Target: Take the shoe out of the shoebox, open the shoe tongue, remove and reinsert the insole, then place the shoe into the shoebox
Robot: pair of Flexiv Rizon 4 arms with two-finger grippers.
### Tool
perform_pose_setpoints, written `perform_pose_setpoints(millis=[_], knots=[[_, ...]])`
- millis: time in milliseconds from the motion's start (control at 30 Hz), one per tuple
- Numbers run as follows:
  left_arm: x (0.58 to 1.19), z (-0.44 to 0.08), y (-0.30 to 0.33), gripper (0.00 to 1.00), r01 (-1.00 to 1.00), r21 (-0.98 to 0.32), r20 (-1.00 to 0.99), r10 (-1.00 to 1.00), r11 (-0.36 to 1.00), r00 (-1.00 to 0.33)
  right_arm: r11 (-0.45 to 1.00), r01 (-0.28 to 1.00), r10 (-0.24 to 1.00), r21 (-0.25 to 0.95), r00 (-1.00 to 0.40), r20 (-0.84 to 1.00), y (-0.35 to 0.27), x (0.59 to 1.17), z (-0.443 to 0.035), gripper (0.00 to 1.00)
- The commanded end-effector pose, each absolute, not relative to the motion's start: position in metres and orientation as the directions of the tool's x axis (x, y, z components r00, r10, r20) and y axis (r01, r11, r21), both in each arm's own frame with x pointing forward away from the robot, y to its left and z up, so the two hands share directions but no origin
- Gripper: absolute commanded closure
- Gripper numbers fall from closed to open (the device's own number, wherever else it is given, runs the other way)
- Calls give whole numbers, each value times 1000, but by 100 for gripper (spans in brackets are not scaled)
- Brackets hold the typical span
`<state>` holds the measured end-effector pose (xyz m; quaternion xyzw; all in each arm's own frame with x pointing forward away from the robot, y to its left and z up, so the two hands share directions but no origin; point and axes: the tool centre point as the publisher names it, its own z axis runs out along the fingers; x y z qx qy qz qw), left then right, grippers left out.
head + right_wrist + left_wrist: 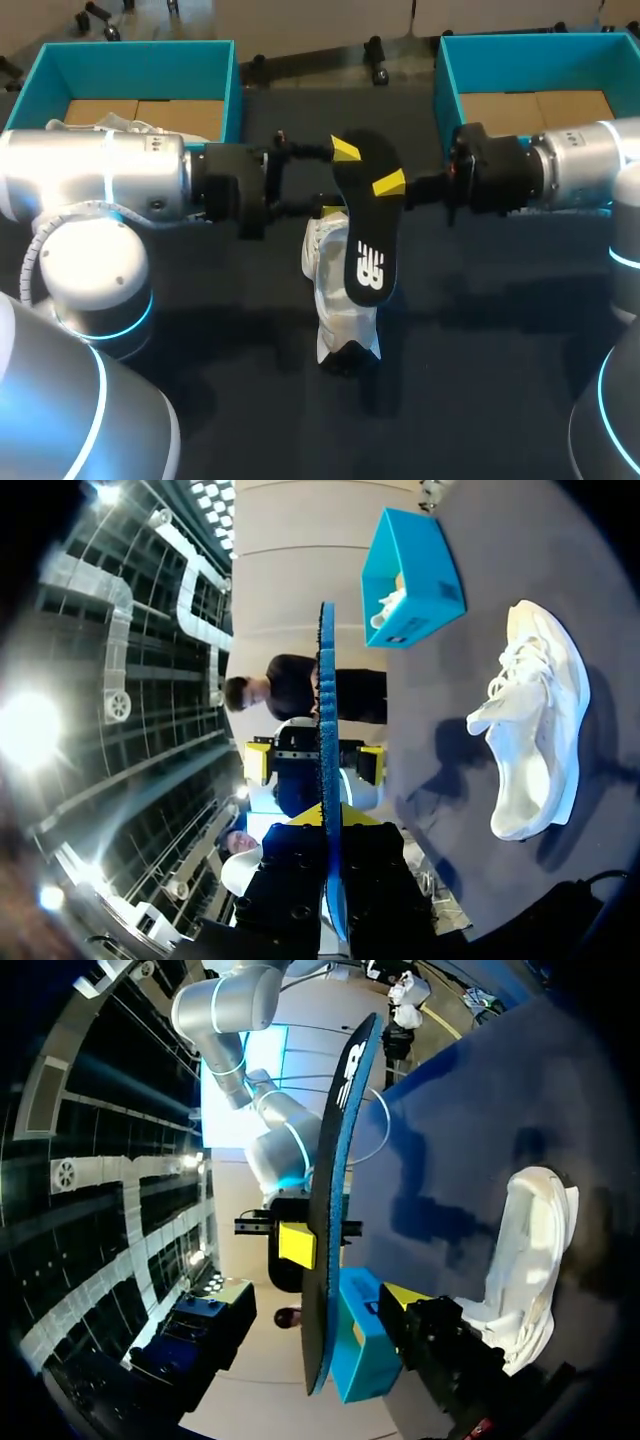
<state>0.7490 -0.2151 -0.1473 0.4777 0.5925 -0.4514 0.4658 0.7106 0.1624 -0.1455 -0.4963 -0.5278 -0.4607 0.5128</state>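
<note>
Right fingers (388,183) are clamped on the black insole (368,250), which hangs in the air over the white shoe (322,255). Left fingers (345,150) are apart, 1 tip either side of the insole's 12 o'clock end; contact unclear. The shoe lies on the dark tabletop (480,330) near centre, long axis 12-to-6. There are 2 teal shoeboxes: left shoebox (140,55) at 11 o'clock, second shoe (100,125) inside; right shoebox (530,50) at 1 o'clock.

Dark desk (480,330) carrying a shoe (340,325) and two boxes
The white shoe is laid near the middle; a teal shoebox (140,55) is set at the far left corner; a second shoebox (530,60) at the far right.
</note>
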Motion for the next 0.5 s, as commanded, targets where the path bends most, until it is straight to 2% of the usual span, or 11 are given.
perform_pose_setpoints(millis=[33,100,167,300,400,500], knots=[[754,-149,-228,27,986,-91,-983,145,140,-111,77,997,53,-20,16,998,166,709,-144,100],[754,-151,-229,29,986,-94,-983,144,141,-114,77,997,54,-17,12,998,166,709,-144,100],[755,-152,-230,39,985,-97,-983,143,142,-117,77,997,55,-15,10,998,166,709,-144,100],[758,-153,-232,43,982,-110,-981,140,155,-131,82,997,57,-15,10,998,167,709,-143,100],[760,-153,-234,51,980,-113,-981,136,166,-136,85,996,58,-16,11,998,167,708,-143,100],[761,-154,-236,53,979,-115,-981,136,170,-139,87,996,57,-15,10,998,168,708,-143,100]])
